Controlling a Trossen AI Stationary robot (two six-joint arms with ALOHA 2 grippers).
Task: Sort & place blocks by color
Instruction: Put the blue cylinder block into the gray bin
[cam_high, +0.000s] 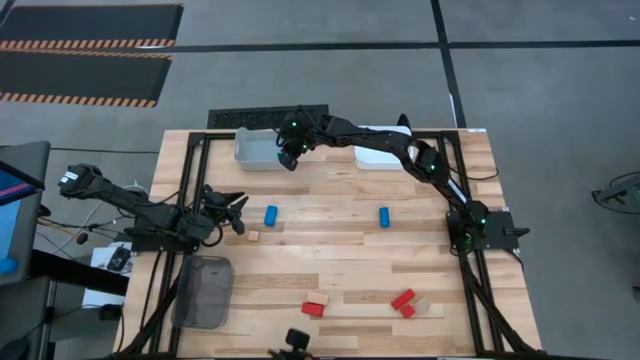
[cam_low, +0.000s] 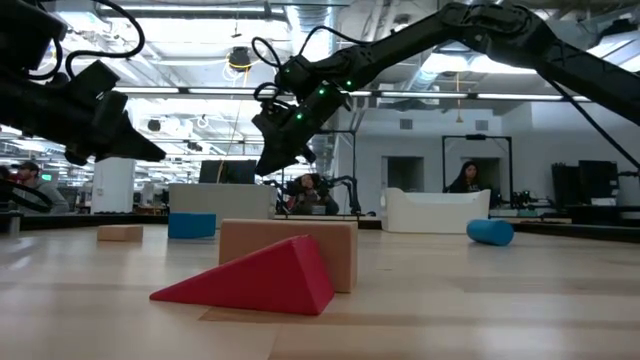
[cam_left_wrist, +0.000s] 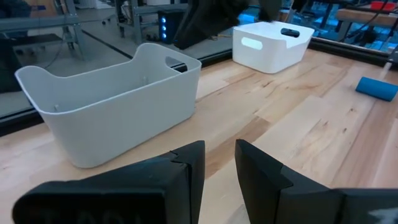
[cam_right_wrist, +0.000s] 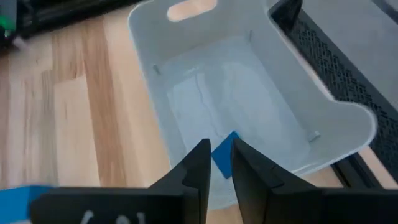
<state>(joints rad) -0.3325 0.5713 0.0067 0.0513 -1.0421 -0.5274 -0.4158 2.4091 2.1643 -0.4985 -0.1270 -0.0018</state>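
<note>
Blocks, small painted wooden pieces, are lying scattered on the table; one small blue wooden block (cam_right_wrist: 222, 155) is showing between the right gripper (cam_right_wrist: 217, 163) fingers, lying in the grey plastic bin (cam_right_wrist: 323, 118), the narrow jaws parted and empty. Light, rigid, smooth: flat opposite faces suit pinching. The left gripper (cam_left_wrist: 219, 163) is hovering slightly parted, empty.
</note>
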